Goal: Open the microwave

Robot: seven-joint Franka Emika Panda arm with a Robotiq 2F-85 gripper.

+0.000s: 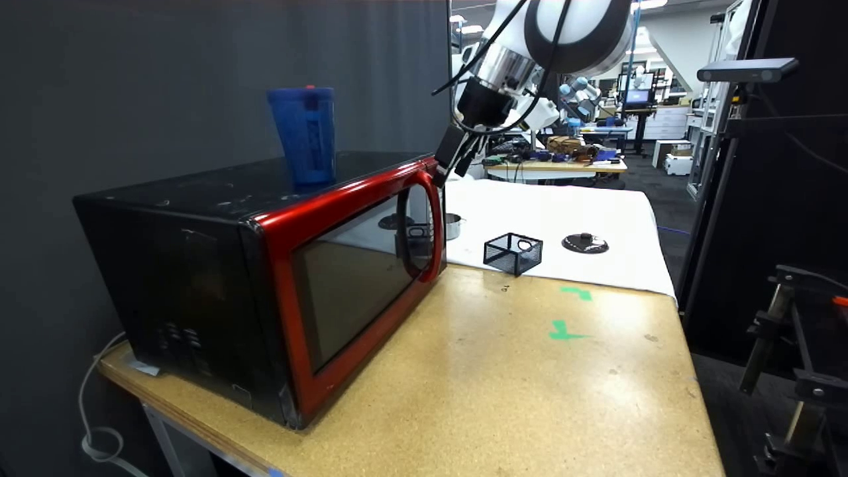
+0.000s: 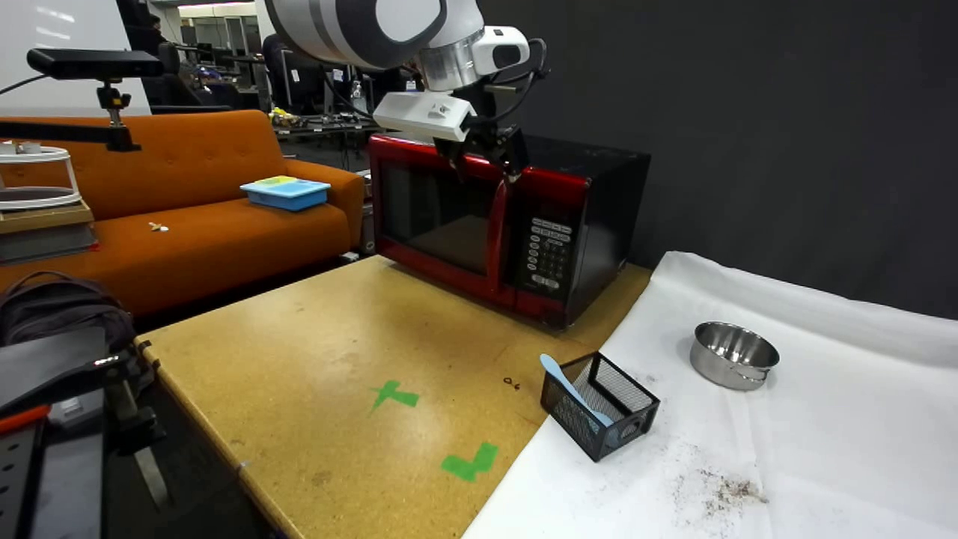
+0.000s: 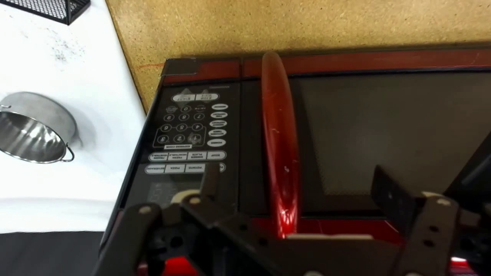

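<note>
The microwave point(image 1: 281, 278) has a black body and a red-framed door with a dark window. Its door is shut in both exterior views; it also shows here point(image 2: 441, 213). The curved red door handle point(image 2: 497, 236) stands upright beside the keypad. In the wrist view the microwave point(image 3: 376, 130) appears upside down with its handle point(image 3: 280, 149) near the middle. My gripper point(image 3: 297, 182) is open, with one finger over the keypad side and one over the window side of the handle. In both exterior views the gripper point(image 1: 453, 171) is tilted down at the handle's upper end point(image 2: 485, 177). Contact cannot be told.
A blue cup point(image 1: 305, 136) stands on top of the microwave. A black mesh basket point(image 2: 569, 419) holding a light blue spoon point(image 2: 561, 376) sits at the white sheet's edge. A steel pot point(image 2: 722, 367) and a black lid point(image 1: 585, 244) lie on the sheet. A dark curtain hangs behind.
</note>
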